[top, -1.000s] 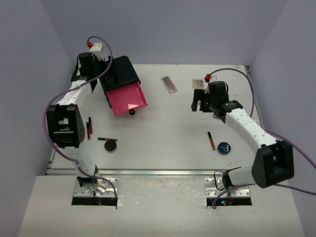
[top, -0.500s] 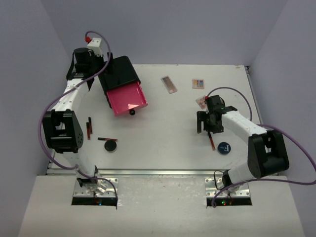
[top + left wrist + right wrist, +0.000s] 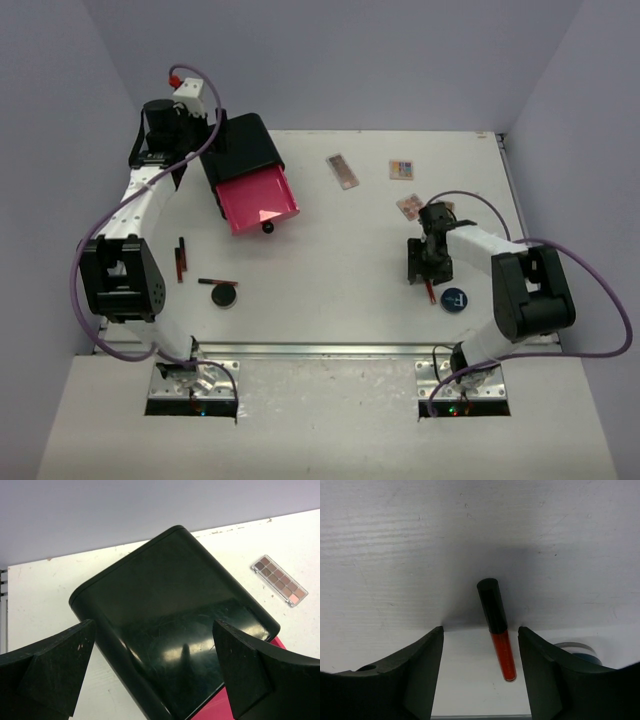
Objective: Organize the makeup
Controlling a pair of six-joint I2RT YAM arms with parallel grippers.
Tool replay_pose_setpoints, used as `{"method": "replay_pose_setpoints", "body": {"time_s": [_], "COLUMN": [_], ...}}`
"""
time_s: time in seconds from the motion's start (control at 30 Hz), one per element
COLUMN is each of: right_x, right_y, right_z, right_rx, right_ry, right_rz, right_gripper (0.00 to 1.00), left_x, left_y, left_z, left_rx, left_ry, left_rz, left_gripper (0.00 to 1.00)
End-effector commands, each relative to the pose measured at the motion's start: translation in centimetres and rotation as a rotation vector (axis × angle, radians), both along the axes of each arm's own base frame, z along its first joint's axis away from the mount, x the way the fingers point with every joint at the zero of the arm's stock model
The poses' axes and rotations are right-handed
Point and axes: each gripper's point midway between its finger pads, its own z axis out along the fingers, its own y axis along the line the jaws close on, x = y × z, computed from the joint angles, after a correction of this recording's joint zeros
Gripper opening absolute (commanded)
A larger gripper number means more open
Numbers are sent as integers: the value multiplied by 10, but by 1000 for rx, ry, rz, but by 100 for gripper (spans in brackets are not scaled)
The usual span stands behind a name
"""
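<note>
A thin red stick with a black cap (image 3: 497,630) lies on the table between the open fingers of my right gripper (image 3: 480,660); it is not touched. From above, the right gripper (image 3: 427,272) hovers low over this stick (image 3: 431,292), beside a round blue compact (image 3: 453,299). My left gripper (image 3: 155,675) is open and empty above the black chest (image 3: 175,610), at the back left (image 3: 205,150). A brown swatch palette (image 3: 342,171), a multicolour palette (image 3: 401,169) and a pink palette (image 3: 410,207) lie at the back.
The chest's pink drawer (image 3: 262,200) stands open and looks empty. At the left lie a dark round compact (image 3: 223,295), a dark stick (image 3: 217,282) and a reddish stick (image 3: 180,260). The brown palette also shows in the left wrist view (image 3: 279,580). Walls close in on three sides.
My right gripper moved from the back palettes toward the near side and now straddles the red stick. My left arm shifted slightly back and left over the chest.
</note>
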Motion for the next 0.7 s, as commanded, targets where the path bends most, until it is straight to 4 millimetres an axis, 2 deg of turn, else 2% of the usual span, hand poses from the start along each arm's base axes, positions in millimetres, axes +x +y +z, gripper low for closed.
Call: {"method": "replay_pose_setpoints", "body": {"time_s": [0.0, 0.1, 0.13, 0.17, 0.2, 0.27, 0.4, 0.43, 0.53, 0.63, 0.67], "right_x": [11, 9, 8, 6, 6, 5, 19, 22, 40, 56, 69], "right_y": [2, 5, 5, 5, 6, 7, 14, 22, 39, 56, 64], "right_z": [-4, -11, -13, -15, -15, -14, -1, 5, 28, 59, 82], "right_rx": [35, 50, 52, 53, 56, 66, 101, 148, 224, 268, 290], "right_ry": [-37, -6, 1, 2, 0, -13, -96, -111, -205, -311, -382], "right_rz": [-4, 5, 5, 3, 2, 2, 24, 39, 77, 129, 150], "right_gripper": [56, 36, 26, 10, 2, 0, 0, 0, 0, 0, 0], "left_x": [-12, -20, -21, -26, -28, -34, -48, -50, -61, -66, -67], "left_y": [-2, -2, -1, -1, 1, 2, 2, 3, 12, 22, 24], "left_z": [35, 40, 41, 42, 43, 45, 46, 45, 37, 32, 30], "left_rx": [-16, -13, -11, -10, -8, -1, 21, 25, 33, 28, 26], "left_ry": [-85, -102, -106, -110, -112, -119, -129, -127, -113, -102, -99], "left_rz": [-16, -18, -18, -17, -13, -14, -18, -17, 2, 22, 25], "left_gripper": [100, 100, 100, 100, 100, 100, 100, 100, 100, 100, 100]}}
